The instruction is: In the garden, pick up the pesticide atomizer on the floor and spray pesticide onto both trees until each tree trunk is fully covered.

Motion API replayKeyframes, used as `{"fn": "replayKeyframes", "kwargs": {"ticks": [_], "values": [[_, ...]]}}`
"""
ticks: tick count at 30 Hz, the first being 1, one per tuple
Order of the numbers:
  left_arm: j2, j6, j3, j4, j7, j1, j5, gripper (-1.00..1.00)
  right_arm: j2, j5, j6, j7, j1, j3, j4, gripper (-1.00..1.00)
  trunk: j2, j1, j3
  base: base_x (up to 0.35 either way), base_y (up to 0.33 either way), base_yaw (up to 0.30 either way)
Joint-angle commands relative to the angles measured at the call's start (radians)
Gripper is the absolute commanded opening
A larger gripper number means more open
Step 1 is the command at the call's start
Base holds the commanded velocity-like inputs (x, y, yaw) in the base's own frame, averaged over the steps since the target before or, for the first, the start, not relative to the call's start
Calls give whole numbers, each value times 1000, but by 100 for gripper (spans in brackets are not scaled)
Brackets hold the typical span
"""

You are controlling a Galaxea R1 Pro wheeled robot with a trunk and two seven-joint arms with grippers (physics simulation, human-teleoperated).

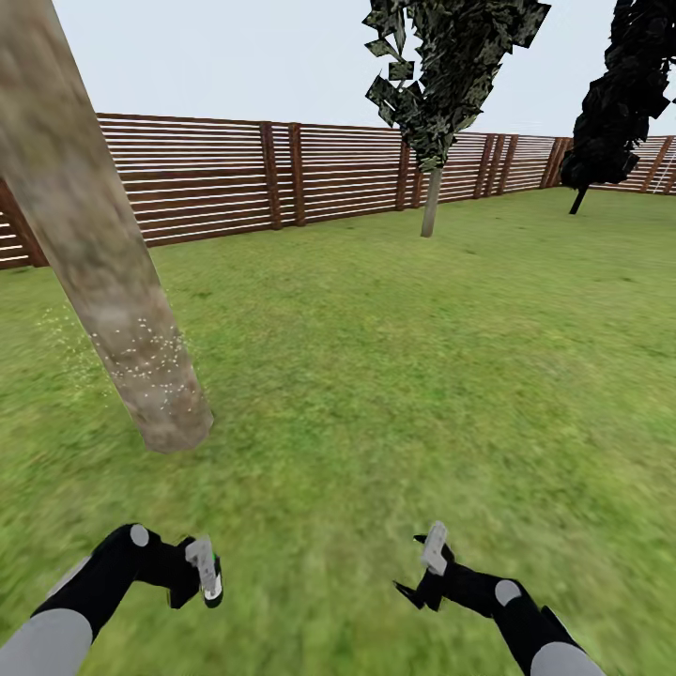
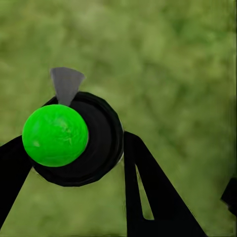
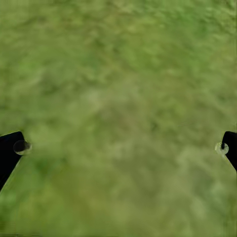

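Garden (image 1: 394, 357): a wide green lawn lay ahead, closed off by a brown slatted fence (image 1: 216, 178) under a pale sky.
Near tree trunk (image 1: 103, 272): a thick, mottled grey-brown column leaned across the head view's left, its base set in the grass ahead of the left arm.
Far tree (image 1: 430, 197): a second pale trunk under a dark leafy crown stood well apart, close to the fence, showing no specks that could be made out.
Conifer (image 1: 615, 103): a black cone-shaped tree stood at the far right, not part of the job.
Pesticide (image 1: 150, 361): whitish specks dotted only the lower part of the near trunk and drifted over the grass beside it; the upper bark looked bare.
Left gripper (image 1: 199, 575): its fingers were closed around the pesticide atomizer (image 2: 74, 140), a dark round bottle with a bright green ball on it, held low over the lawn.
Right gripper (image 1: 427, 568): fingers spread wide, holding nothing, with grass between them.
Step in hand: probably spraying the near trunk, with coverage only partial.
Next move: it would likely call for raising the atomizer's aim up the near trunk, then going to the far tree.
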Motion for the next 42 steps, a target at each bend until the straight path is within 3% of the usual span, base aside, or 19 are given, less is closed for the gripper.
{"fn": "replayKeyframes", "kwargs": {"ticks": [1, 5, 8, 10, 12, 14, 18, 24, 27, 29, 30, 34, 36, 40, 42], "values": [[-7, 5, -29, -2, -11, -1, -12, -100, 5, 5, -4, 6, -1, 33, 0, -100, 0, 0, -1, 0, 0, 0], [-21, 7, -62, -3, -14, -1, -20, -100, 30, 5, -3, 8, -1, 136, 1, -100, 0, 0, -1, 0, 0, 0], [-52, 6, -67, -6, -11, -1, -24, -100, 54, 5, -3, 12, -1, 200, 1, -100, 0, 0, -1, 0, 0, 0], [-80, 6, -71, -8, -9, -1, -27, -100, 80, 5, -2, 73, -1, 213, -1, -100, 0, 0, -1, 0, 0, 0], [-96, 7, -121, -8, -6, -1, -27, -100, 116, 6, -1, 114, -1, 217, -4, -100, 0, 0, -1, 0, 0, 0], [-112, 10, -172, -7, -4, -1, -27, -100, 136, 5, -1, 126, -1, 217, -4, -100, 0, 0, -1, 0, 0, 0], [-138, 10, -216, -3, -3, -1, -28, -100, 175, 5, -1, 128, -1, 218, -7, -100, 0, 0, -1, 0, 0, 0], [-174, 10, -277, 0, -3, 1, -27, -100, 175, 5, -1, 128, -1, 218, -10, -100, 0, 0, -1, 0, 0, 0], [-186, 10, -286, 0, -3, 1, -27, -100, 175, 5, -1, 128, -1, 218, -10, -100, 0, 0, -1, 0, 0, 0], [-212, 15, -287, -1, -3, 1, -28, -100, 175, 5, -1, 129, -1, 218, -10, -100, 0, 0, -1, 0, 0, 0], [-219, 26, -289, -1, -3, 1, -29, -100, 175, 4, -1, 129, -1, 218, -10, -100, 0, 0, -1, 0, 0, 0], [-227, 82, -371, -1, 20, 1, -27, -100, 175, 4, -1, 129, -1, 218, -10, -100, 0, 0, -1, 0, 0, 0], [-230, 88, -376, -1, 21, 1, -27, -100, 175, 4, -1, 130, -1, 218, -10, -100, 0, 0, -1, 0, 0, 0], [-247, 172, -384, -2, 35, 1, -29, -100, 175, 4, -1, 131, -1, 218, -10, -100, 0, 0, -1, 0, 0, 0], [-254, 178, -409, -1, 68, 1, -28, -100, 175, 4, -1, 131, -1, 218, -11, -100, 0, 0, -1, 0, 0, 0]]}}
